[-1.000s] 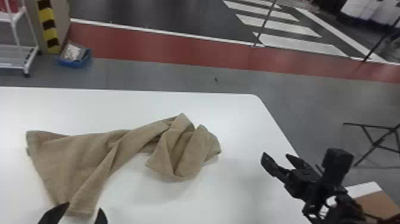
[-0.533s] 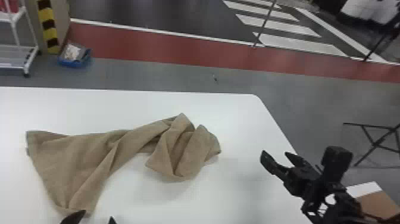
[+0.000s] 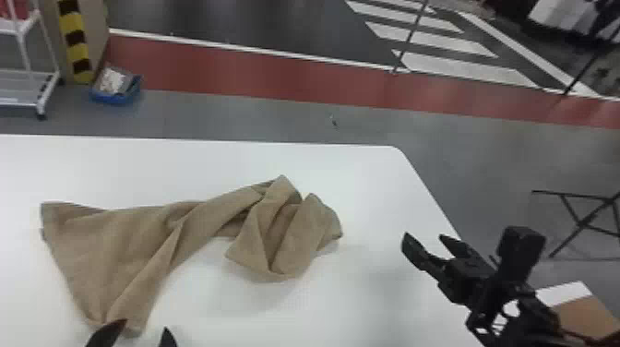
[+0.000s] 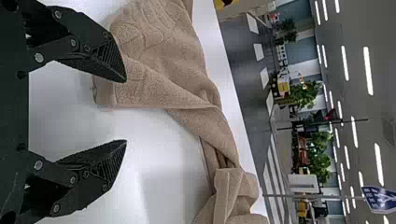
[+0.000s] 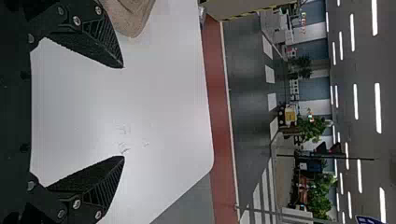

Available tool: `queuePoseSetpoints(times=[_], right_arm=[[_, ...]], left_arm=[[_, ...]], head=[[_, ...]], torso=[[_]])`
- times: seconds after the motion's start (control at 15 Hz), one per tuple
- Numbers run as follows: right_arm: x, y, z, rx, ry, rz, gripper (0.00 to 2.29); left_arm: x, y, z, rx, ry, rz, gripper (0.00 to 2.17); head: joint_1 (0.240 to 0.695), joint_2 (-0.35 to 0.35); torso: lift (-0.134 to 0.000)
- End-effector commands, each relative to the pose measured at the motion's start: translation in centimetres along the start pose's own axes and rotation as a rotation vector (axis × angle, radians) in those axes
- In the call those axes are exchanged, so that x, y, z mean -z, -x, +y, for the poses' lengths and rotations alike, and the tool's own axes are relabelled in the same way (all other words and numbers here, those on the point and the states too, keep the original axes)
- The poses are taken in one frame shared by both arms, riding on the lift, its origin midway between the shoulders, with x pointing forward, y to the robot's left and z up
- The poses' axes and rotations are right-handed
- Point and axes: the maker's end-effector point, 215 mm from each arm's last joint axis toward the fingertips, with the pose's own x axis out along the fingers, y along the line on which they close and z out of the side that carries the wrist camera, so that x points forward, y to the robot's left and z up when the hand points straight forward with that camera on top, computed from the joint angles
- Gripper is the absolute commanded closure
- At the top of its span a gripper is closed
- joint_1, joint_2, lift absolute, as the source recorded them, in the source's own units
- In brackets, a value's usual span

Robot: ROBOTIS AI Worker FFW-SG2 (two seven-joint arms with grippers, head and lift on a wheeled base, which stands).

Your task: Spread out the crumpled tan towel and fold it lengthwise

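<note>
Roughly parallel to the far edge of the table (image 3: 369, 170) lies the towel (image 3: 198, 230), tip beside the nearer left gripper (image 3: 145, 324), fingers apart, bunched end toward the spread right gripper (image 3: 423, 235).

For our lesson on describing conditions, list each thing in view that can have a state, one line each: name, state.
Towel: crumpled, bunched at its right end, flatter at its left, not folded lengthwise
Left gripper: open, empty
Right gripper: open, empty
Table: bearing the towel
Blue bin: on the floor, with things in it
</note>
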Motion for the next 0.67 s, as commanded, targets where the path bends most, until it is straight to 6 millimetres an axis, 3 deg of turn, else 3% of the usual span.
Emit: queuePoseSetpoints(times=[0.0, 0.4, 0.53, 0.6], right_arm=[[0.0, 0.0, 0.3, -0.009, -0.002, -0.001, 0.21], [-0.4, 0.2, 1.0, -0.033, -0.004, -0.009, 0.21], [-0.5, 0.2, 1.3, -0.041, -0.011, -0.014, 0.21], [-0.7, 0.3, 1.4, -0.045, -0.015, -0.018, 0.21]], left_arm=[[0.3, -0.2, 0.2, -0.005, -0.007, 0.003, 0.51], [1.0, -0.5, 0.9, -0.02, -0.024, 0.012, 0.52], [1.0, -0.5, 0.9, -0.023, -0.027, 0.011, 0.8], [0.8, -0.5, 1.0, -0.03, -0.026, 0.008, 0.82]], head=[[0.695, -0.35], [0.695, -0.35], [0.695, -0.35], [0.695, -0.35]], torso=[[-0.125], [-0.125], [-0.125], [-0.125]])
